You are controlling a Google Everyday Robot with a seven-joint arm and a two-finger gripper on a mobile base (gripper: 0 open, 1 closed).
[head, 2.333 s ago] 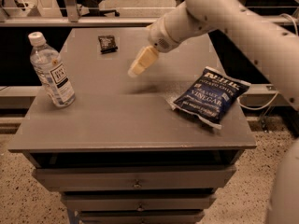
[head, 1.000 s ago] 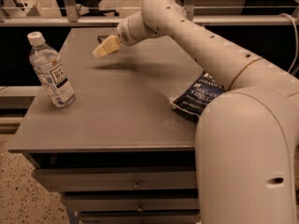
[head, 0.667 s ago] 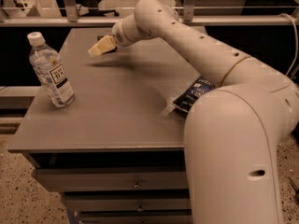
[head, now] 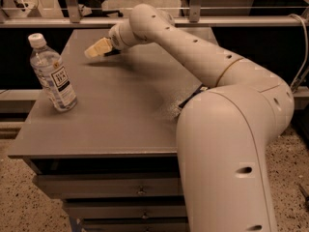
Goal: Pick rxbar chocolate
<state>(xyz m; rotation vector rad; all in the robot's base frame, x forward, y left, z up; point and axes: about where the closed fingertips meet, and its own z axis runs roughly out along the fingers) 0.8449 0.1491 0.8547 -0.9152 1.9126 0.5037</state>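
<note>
My gripper (head: 98,48) is at the far left of the grey table (head: 120,115), low over the top, reaching in from the right. The rxbar chocolate is almost wholly hidden behind it. Only a thin dark sliver (head: 112,53) shows under the wrist, and I cannot tell whether that is the wrapper or shadow. I cannot tell whether the gripper touches it.
A clear water bottle (head: 51,73) with a white cap stands upright near the table's left edge. My arm's big elbow (head: 231,129) fills the right foreground and hides most of the blue chip bag; a dark corner (head: 191,97) shows. Drawers (head: 140,191) sit under the top.
The arm has swung left and toward the far left of the table. The gripper now sits over the spot where the black wrapper lay. The arm now covers the chip bag.
</note>
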